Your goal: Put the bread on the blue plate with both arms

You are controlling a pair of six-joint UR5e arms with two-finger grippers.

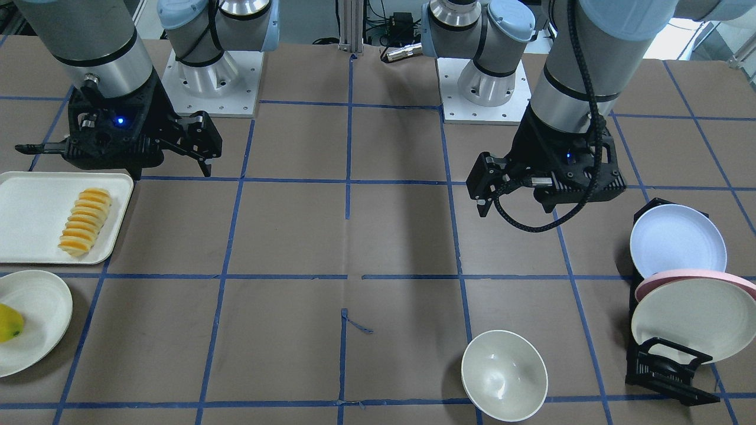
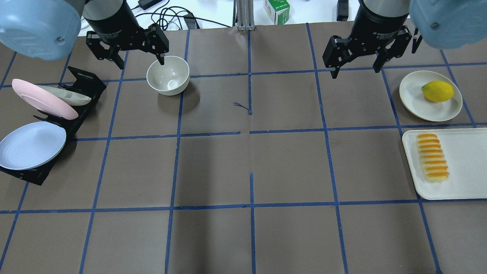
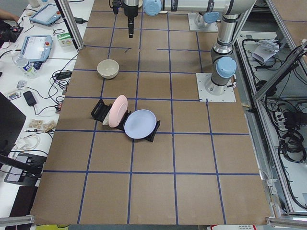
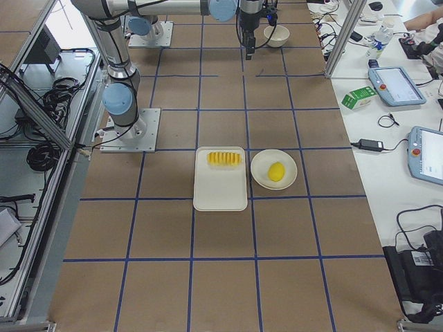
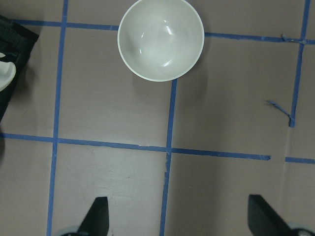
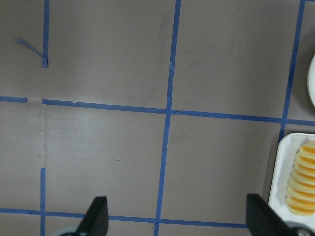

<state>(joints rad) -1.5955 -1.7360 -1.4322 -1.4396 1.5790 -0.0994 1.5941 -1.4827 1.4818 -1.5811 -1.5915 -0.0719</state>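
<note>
The bread (image 2: 432,156) lies on a white tray (image 2: 468,167) at my right side; it also shows in the front view (image 1: 85,221) and at the right edge of the right wrist view (image 6: 301,184). The blue plate (image 2: 32,144) leans in a black rack (image 2: 85,78) at my far left, and it shows in the front view (image 1: 677,239) too. My left gripper (image 2: 140,62) hangs open and empty above the table near a white bowl. My right gripper (image 2: 355,71) hangs open and empty, left of the tray and above bare table.
The white bowl (image 2: 168,75) stands beside the left gripper. The rack also holds a pink plate (image 2: 42,99) and a cream plate (image 1: 691,319). A cream plate (image 2: 414,99) with a yellow fruit (image 2: 437,91) sits beyond the tray. Blue tape lines grid the brown table.
</note>
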